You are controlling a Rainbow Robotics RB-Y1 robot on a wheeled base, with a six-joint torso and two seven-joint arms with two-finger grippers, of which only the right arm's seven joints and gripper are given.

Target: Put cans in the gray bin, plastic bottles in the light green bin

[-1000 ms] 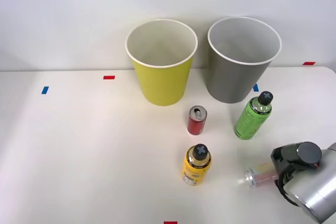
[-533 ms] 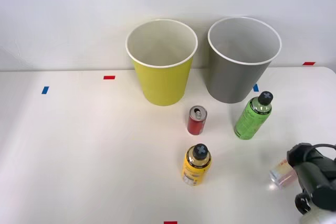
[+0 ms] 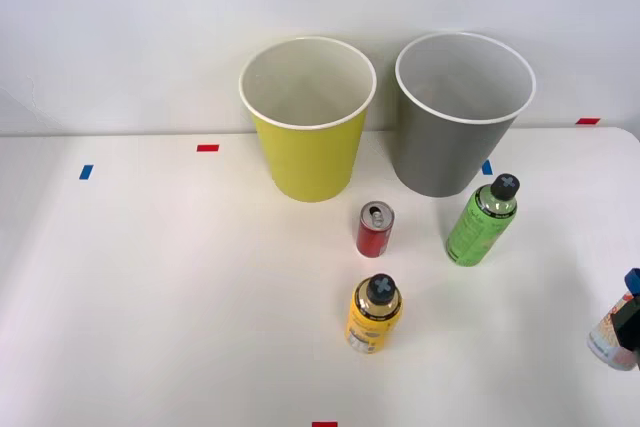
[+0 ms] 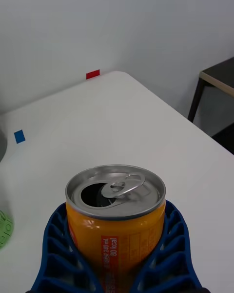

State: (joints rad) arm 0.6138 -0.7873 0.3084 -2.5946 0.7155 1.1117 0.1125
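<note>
Front view: on the white tabletop [image 3: 150,287], the light green bin [image 3: 308,122] and the gray bin [image 3: 463,117] stand side by side at the back, near the wall. The short red can [image 3: 375,229] stands upright in front of the gap between them; the green bottle [image 3: 482,221] stands just before the gray bin, and the yellow-orange bottle [image 3: 374,314] stands nearer the camera than the red can. At the view's right edge, the orange can [image 3: 612,337] shows tilted and partly cut off, beside a dark part of the right arm.

Right wrist view: the right hand [image 4: 117,261] grips the orange can [image 4: 116,215], its blue ribbed fingers [image 4: 61,251] pressed against both sides. The can's silver top is open, tab raised. Red and blue tape marks lie on the tabletop beyond.
</note>
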